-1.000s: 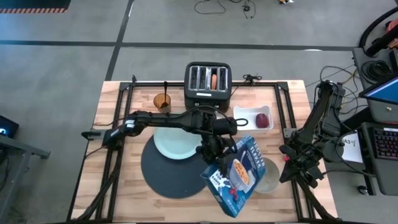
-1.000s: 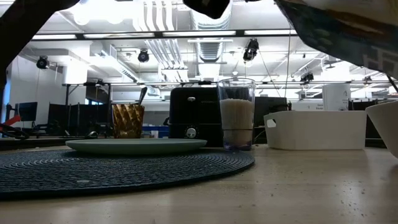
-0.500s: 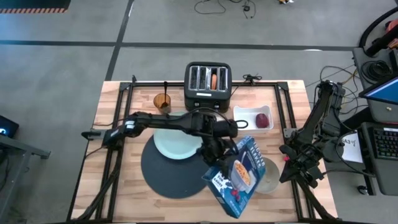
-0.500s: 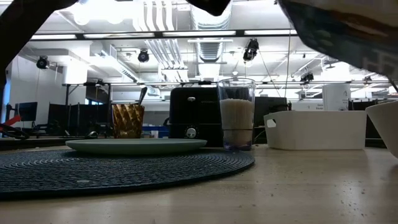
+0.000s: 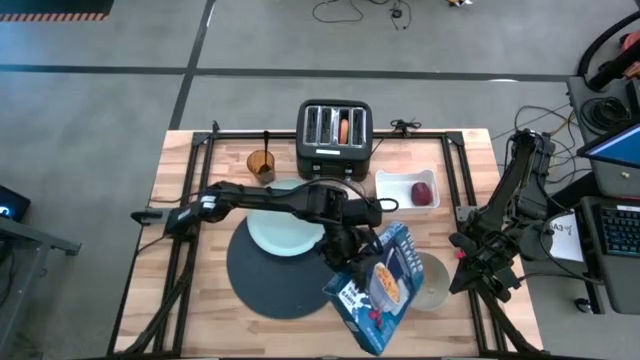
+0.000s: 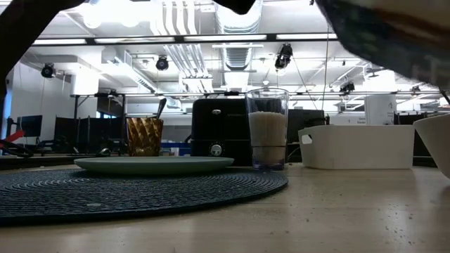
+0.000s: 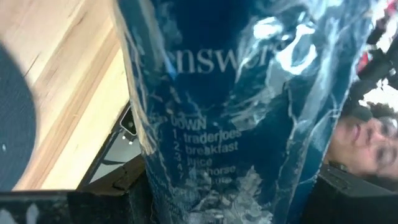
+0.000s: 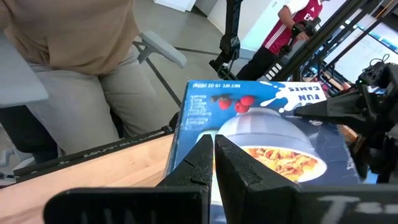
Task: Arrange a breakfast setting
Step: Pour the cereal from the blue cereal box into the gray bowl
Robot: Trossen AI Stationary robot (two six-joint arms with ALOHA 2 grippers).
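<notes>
My left gripper (image 5: 347, 252) is shut on a blue cereal box (image 5: 377, 288), held tilted in the air over the left part of the beige bowl (image 5: 434, 284). The pale mint plate (image 5: 283, 230) lies on the far part of the round dark-blue placemat (image 5: 268, 280). The milk glass (image 6: 267, 130) stands behind the mat. The bagel (image 5: 344, 128) sticks up from a slot of the toaster (image 5: 335, 138). The dark-red fruit (image 5: 423, 192) lies in the white tray (image 5: 400, 186). A spoon handle (image 6: 160, 107) stands in an amber cup (image 5: 261, 163). My right gripper (image 8: 214, 163) is shut and empty at the table's right edge. My left gripper holds the cereal box by its left long edge (image 5: 352, 262), coming slanting from the table's far left. The box is lifted clear and tilted, its printed front facing up. In the left wrist view the box's side panel (image 7: 236, 124) fills the picture between the fingers.
The black toaster stands at the far edge, the amber cup to its left, the white tray to its right. The right arm (image 5: 510, 220) stands off the table's right edge. People show in the room beyond the table. Bare wood (image 5: 200, 300) lies left of the mat.
My left gripper has shifted slightly toward the table's near edge with the cereal box. The box has dipped a little at its near end and stays tilted over the bowl.
</notes>
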